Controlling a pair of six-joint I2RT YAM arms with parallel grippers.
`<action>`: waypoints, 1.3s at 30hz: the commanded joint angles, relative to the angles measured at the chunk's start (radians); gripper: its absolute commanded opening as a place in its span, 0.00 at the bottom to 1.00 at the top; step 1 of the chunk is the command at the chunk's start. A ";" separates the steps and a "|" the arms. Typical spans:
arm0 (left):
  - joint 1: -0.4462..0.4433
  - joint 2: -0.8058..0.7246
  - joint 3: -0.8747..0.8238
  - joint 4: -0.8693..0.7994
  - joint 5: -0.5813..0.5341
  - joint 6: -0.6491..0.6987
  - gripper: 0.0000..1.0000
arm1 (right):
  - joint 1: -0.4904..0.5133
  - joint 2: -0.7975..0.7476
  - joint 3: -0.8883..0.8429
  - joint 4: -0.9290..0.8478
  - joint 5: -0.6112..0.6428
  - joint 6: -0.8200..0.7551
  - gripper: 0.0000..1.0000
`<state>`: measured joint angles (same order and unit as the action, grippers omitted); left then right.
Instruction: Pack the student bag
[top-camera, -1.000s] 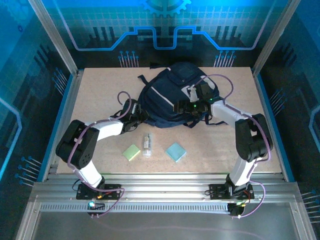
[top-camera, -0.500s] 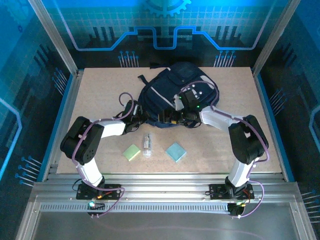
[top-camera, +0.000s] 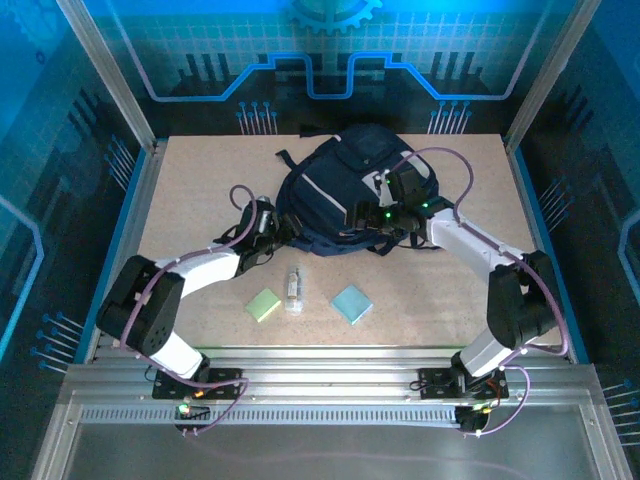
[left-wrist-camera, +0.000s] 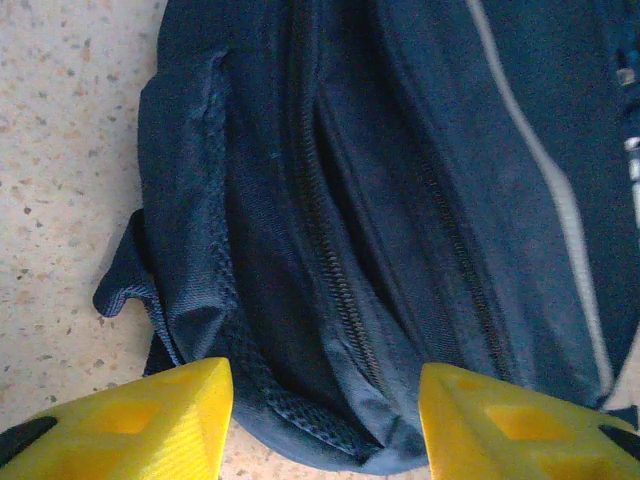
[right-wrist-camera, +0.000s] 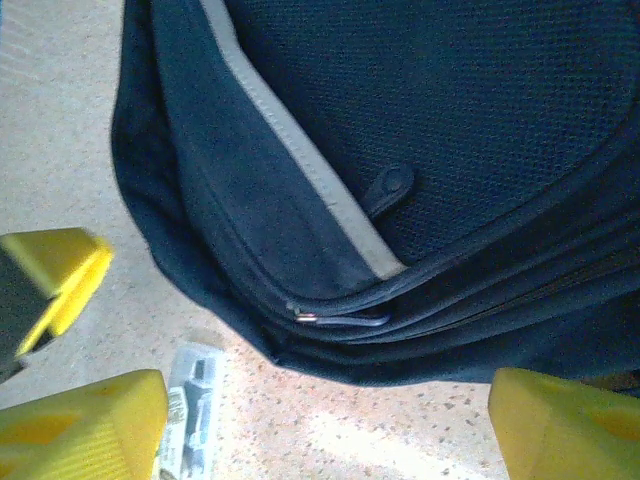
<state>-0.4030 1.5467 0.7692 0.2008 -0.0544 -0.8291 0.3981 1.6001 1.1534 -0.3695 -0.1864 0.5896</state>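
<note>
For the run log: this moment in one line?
left gripper: open at dark navy fabric backpack | right gripper: open above zipper pull | unpacked: green square pad, clear bottle, blue square pad

Cool blue light, soft wrist close-ups

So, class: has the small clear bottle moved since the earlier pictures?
No. The bottle lies in the same spot as before, between the green pad and the blue pad, neither of which has shifted.
</note>
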 joint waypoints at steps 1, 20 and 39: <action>-0.015 -0.043 -0.013 -0.047 0.030 0.006 0.53 | -0.015 0.058 0.036 0.050 0.036 0.001 0.83; -0.040 0.173 0.010 0.103 0.071 0.030 0.38 | 0.085 0.266 0.035 0.339 -0.218 0.228 0.88; -0.039 0.212 -0.020 0.184 0.089 -0.006 0.32 | 0.132 0.256 0.049 0.390 -0.330 0.392 0.87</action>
<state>-0.4461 1.7741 0.7685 0.3729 0.0235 -0.8379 0.5228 1.9125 1.1927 0.0971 -0.5026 1.0046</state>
